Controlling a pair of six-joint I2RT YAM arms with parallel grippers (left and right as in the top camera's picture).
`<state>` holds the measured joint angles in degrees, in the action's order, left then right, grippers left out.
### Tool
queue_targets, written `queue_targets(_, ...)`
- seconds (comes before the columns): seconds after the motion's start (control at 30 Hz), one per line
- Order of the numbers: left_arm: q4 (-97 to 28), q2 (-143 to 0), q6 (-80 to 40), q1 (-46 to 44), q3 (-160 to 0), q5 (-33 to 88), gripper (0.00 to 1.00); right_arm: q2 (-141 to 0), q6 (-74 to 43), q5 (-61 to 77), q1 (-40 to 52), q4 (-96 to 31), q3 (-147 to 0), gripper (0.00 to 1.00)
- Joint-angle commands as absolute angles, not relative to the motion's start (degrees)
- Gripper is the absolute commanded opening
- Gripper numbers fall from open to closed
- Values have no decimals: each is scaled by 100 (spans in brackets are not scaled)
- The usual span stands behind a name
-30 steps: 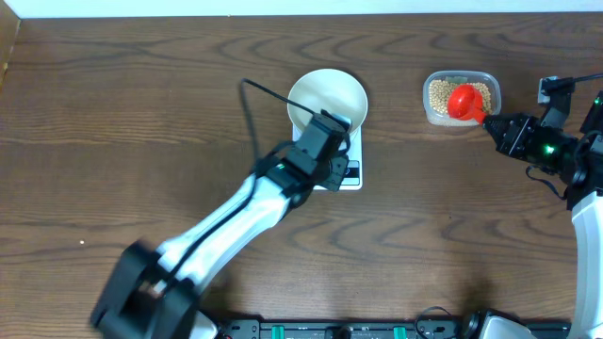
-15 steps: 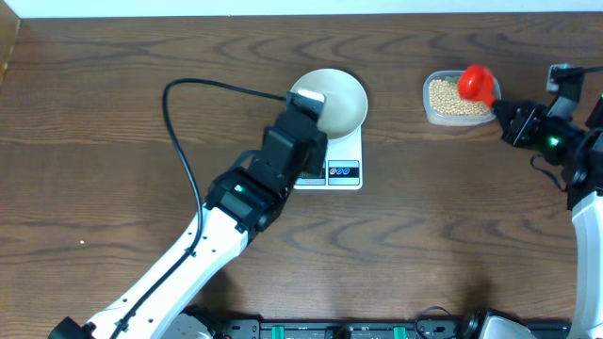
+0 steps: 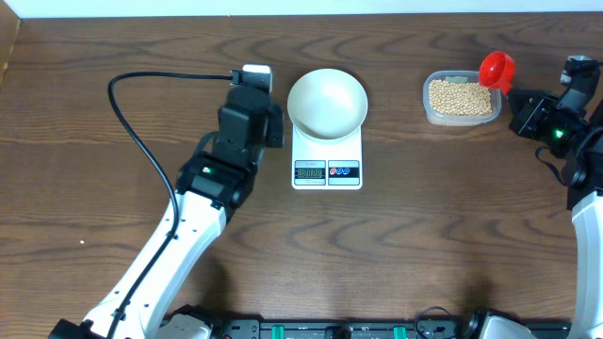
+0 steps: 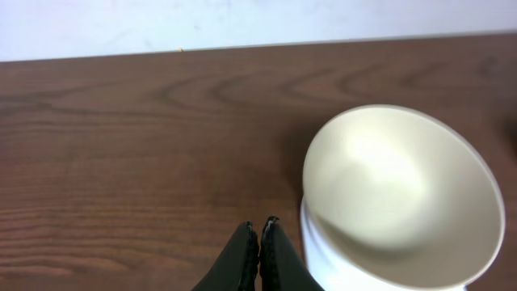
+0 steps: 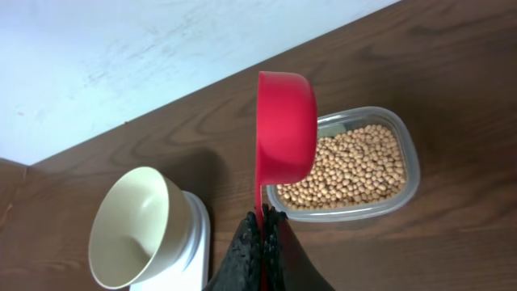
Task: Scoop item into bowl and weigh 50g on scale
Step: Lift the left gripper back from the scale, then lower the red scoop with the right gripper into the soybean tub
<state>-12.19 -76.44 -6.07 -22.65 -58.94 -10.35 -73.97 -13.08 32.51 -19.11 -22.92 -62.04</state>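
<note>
The white bowl [image 3: 327, 102] stands empty on the white scale [image 3: 327, 165] at mid table; it also shows in the left wrist view [image 4: 401, 194] and the right wrist view [image 5: 137, 226]. Tan beans [image 3: 460, 97] fill a clear plastic tub [image 3: 430, 111], also seen in the right wrist view [image 5: 354, 168]. My left gripper [image 4: 260, 230] is shut and empty, just left of the bowl. My right gripper [image 5: 262, 217] is shut on the handle of a red scoop [image 5: 286, 125], held above the tub's right end [image 3: 497, 70]. I cannot see inside the scoop.
A black cable [image 3: 141, 122] loops from the left arm over the table's left half. The table's far edge meets a white wall [image 4: 242, 20]. The scale's display and three buttons [image 3: 327, 171] face the front.
My left gripper has drawn back from over the bowl and scale to their left side. My right gripper has lifted the red scoop a little higher and moved it right and back.
</note>
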Motion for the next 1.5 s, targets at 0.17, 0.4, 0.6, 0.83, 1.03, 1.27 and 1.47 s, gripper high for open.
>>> queue_targets(0.17,-1734,-7699,8,-2047,-5887,-294,7,-7349,-1505,2993,-1931,-2408,-6300,1)
queue_targets(0.4,-2029,-7699,3,-2047,-5887,-294,7,-7349,-1516,2982,-1931,-2724,-6300,1)
queue_targets(0.6,-2541,-7699,1,-2047,-5887,152,7,-7349,-1514,2794,-1929,-3041,-6300,1)
queue_targets(0.83,-3192,-7699,-43,-2060,-5887,1603,7,-7349,-1452,2794,-1929,-2862,-6300,1)
queue_targets(1.03,-3863,-7699,-67,-2191,-5887,1955,8,-7349,-1162,2792,-1929,-2792,-6300,1)
queue_targets(1.27,-3979,-7699,-64,-2285,-5887,1944,17,-7349,-1105,2794,-1929,-2786,-6300,1)
queue_targets(1.47,-3918,-7699,-62,-2285,-5887,1938,40,-7349,-1107,2797,-1929,-2794,-6300,1)
